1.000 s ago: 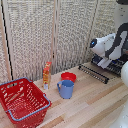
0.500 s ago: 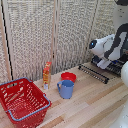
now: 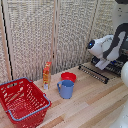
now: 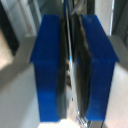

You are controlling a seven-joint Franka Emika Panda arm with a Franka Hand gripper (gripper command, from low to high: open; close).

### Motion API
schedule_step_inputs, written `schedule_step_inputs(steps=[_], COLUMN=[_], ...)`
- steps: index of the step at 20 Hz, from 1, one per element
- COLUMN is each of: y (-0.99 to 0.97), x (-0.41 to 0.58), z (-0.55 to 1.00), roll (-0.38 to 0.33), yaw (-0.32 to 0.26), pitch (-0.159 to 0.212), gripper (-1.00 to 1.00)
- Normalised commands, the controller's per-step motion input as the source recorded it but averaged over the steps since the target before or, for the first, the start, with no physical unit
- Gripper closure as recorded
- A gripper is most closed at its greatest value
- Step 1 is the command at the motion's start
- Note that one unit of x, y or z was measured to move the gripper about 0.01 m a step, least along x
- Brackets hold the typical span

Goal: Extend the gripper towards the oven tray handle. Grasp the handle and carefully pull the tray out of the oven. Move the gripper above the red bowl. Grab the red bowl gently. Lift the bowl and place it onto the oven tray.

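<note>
Tray (image 3: 93,73): flat dark rack of thin parallel bars, drawn out over the tabletop at the exterior view's right, its far end meeting the oven (image 3: 118,66), of which only a dark strip shows behind the arm. Red bowl (image 3: 68,77): small, shallow, bright red, upright on the table just behind the blue mug (image 3: 66,89), apart from the tray. Gripper (image 4: 73,65): in the wrist view two blue fingertips (image 4: 47,60) stand pressed close on a thin dark metal edge, seemingly the tray's front bar; jaws clamped on it. In the exterior view the white hand sits low at the tray's oven end, its fingers not made out. Surface: pale wood-plank table (image 3: 85,110). Behind it, tall cream screen panels (image 3: 30,35) with a fine weave. An orange bottle (image 3: 47,74) stands near the mug; a red wire basket (image 3: 20,100) with blue rim sits at the exterior view's left, cut by the frame edge. Wrist view heavily blurred; surroundings unreadable.
</note>
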Motion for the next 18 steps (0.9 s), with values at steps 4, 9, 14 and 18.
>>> schedule_step_inputs(steps=[4,9,14,18], y=[0.85,0.54,0.03,0.00], x=[0.150,0.222,0.158,0.096], z=[0.00,0.00,0.00,0.01], roll=[-0.035,-0.036,-0.005,0.009], yaw=[-0.115,-0.126,0.010,0.024], pitch=[-0.002,0.003,0.010,0.001], gripper=[1.00,1.00,-1.00,-1.00])
